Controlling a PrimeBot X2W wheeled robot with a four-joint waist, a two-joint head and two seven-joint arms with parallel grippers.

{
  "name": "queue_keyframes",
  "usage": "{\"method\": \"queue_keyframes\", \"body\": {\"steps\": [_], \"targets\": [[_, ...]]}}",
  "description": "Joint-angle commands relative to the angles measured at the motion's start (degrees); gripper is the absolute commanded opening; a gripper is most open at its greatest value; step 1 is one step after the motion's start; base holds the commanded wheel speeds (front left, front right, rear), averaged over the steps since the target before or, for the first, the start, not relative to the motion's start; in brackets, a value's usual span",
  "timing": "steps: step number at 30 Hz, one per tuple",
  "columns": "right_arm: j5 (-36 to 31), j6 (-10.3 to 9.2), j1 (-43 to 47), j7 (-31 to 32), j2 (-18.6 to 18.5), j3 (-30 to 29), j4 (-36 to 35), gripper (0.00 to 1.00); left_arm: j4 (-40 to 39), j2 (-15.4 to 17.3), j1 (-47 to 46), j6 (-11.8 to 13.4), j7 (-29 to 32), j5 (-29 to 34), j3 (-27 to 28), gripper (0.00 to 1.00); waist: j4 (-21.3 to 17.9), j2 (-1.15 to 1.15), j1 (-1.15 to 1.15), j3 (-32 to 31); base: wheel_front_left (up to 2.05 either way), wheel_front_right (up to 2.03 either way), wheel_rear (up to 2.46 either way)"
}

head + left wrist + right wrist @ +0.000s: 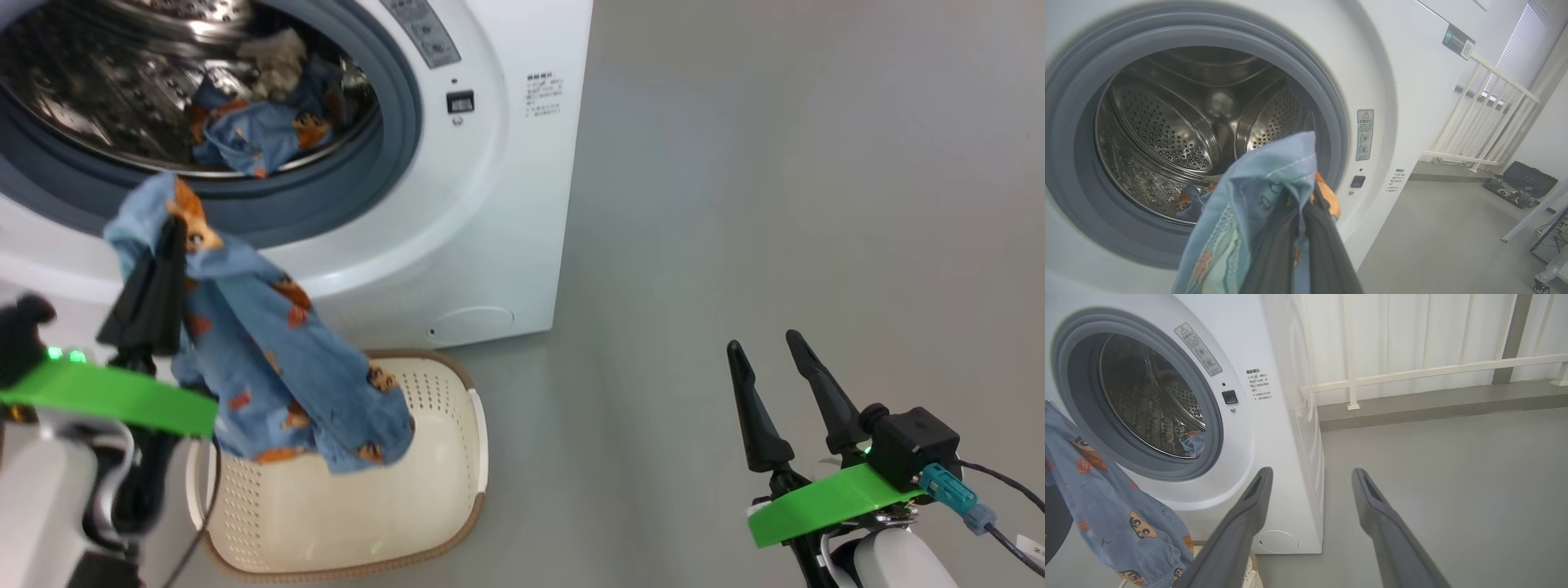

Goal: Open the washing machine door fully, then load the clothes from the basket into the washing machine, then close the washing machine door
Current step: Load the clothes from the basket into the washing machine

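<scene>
Head view, basket (483, 457) beneath clothes (269, 351) clamped in left claw (171, 233), right claw (765, 343) apart

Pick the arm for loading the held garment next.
Left. Left jaws are shut on the light blue cartoon-print garment, just before the steel perforated drum. Right jaws stand open, empty, farther off.

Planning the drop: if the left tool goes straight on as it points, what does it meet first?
Likely nothing before the steel drum, passing close to the grey gasket; depth is unclear.
</scene>
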Motion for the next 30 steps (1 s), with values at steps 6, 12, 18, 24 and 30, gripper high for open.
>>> {"method": "queue_keyframes", "body": {"steps": [6,12,18,24,30], "targets": [[-1.24,0.25,-1.22,-0.46,-0.36,2.73,-4.15,1.0,5.74,3.68,-10.7,-1.07,2.47,-0.44,1.26,0.0,-1.99,0.0,-0.01,6.58,0.0,0.0,0.0],[-0.65,0.25,-1.12,-0.46,-0.36,4.21,-7.44,1.0,12.56,6.14,-17.91,-1.71,1.99,-0.9,-0.54,0.0,-4.66,0.0,-0.01,12.37,0.0,0.0,0.0],[-0.6,0.25,-0.71,-0.46,-0.36,5.27,-10.26,1.0,14.62,9.52,-22.47,-1.77,0.67,-2.69,-3.44,0.0,-6.72,0.0,-0.01,16.65,0.0,0.0,0.0],[-0.84,0.25,0.62,-0.46,-0.36,5.95,-13.42,1.0,15.28,14.23,-28.52,-1.78,0.19,-4.36,-6.63,0.0,-8.46,0.0,-0.01,22.27,0.0,0.0,0.0],[-0.12,0.25,1.86,-0.46,-0.36,7.4,-16.41,1.0,15.81,19.53,-34.35,-1.78,0.49,-5.28,-9.28,0.0,-10.63,0.0,-0.01,27.74,0.0,0.0,0.0]]}}
